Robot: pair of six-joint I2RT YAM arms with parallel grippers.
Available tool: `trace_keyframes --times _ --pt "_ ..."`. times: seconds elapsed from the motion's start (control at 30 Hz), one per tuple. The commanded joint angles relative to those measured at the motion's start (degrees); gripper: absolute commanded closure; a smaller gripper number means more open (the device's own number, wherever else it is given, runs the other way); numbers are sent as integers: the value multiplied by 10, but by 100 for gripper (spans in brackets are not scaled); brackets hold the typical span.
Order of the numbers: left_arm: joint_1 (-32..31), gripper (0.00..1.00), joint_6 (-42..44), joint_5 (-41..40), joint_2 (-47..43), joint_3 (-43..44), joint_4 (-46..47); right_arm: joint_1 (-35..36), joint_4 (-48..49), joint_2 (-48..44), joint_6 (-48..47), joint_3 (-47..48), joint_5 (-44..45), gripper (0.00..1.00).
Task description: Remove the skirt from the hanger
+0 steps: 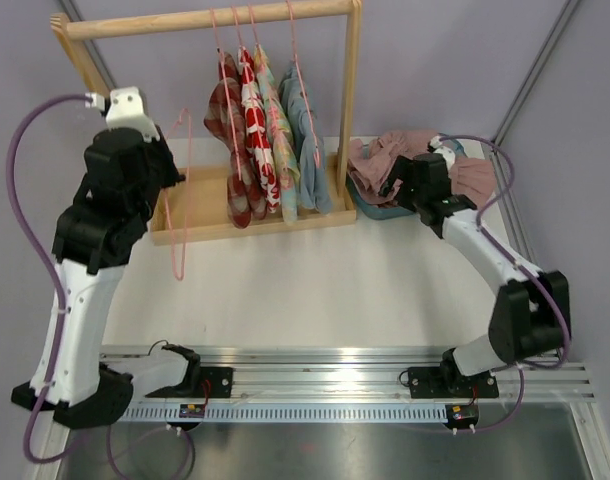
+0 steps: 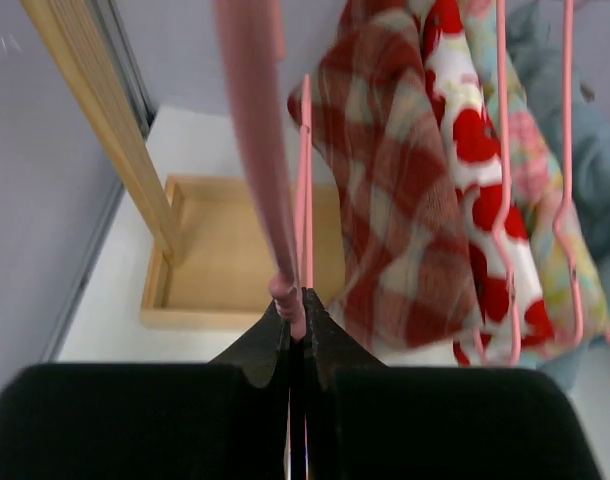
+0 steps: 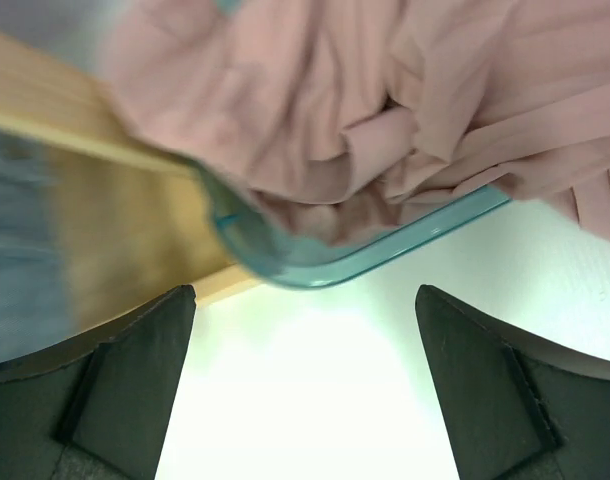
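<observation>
A bare pink hanger (image 1: 176,205) hangs from my left gripper (image 1: 168,168), left of the clothes on the rack. In the left wrist view the gripper (image 2: 303,306) is shut on the hanger's pink wire (image 2: 268,170). A crumpled pink skirt (image 1: 387,152) lies in a teal bin (image 1: 377,210) at the right of the rack; it also shows in the right wrist view (image 3: 385,100), with the bin's rim (image 3: 385,255) under it. My right gripper (image 1: 400,186) is open and empty just in front of the bin (image 3: 305,292).
A wooden rack (image 1: 215,20) with a wooden base tray (image 1: 210,195) stands at the back. Several garments hang on pink hangers: a red plaid one (image 1: 230,150), a red and white one (image 1: 255,120), a blue one (image 1: 310,150). A metal rail (image 1: 335,370) runs along the near edge.
</observation>
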Motion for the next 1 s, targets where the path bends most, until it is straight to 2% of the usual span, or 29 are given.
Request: trace_keyframes --times 0.0,0.2,0.23,0.33,0.5,0.67,0.8,0.97 --pt "52 100 62 58 81 112 43 9 63 -99 46 -56 -67 1" --pt "126 100 61 132 236 282 49 13 63 -169 40 -131 -94 0" --pt "131 100 60 143 254 338 44 13 63 -175 37 -141 -94 1" --pt "148 100 64 164 310 399 48 13 61 -187 24 -145 -100 1" --pt "187 99 56 193 337 379 104 13 62 -202 21 -154 -136 1" --pt "206 98 29 222 365 369 81 13 57 -220 21 -167 -144 1" --pt "206 97 31 231 347 265 101 13 40 -236 12 -169 -145 1" --pt "206 95 26 239 331 230 102 13 7 -265 0 -165 -138 1"
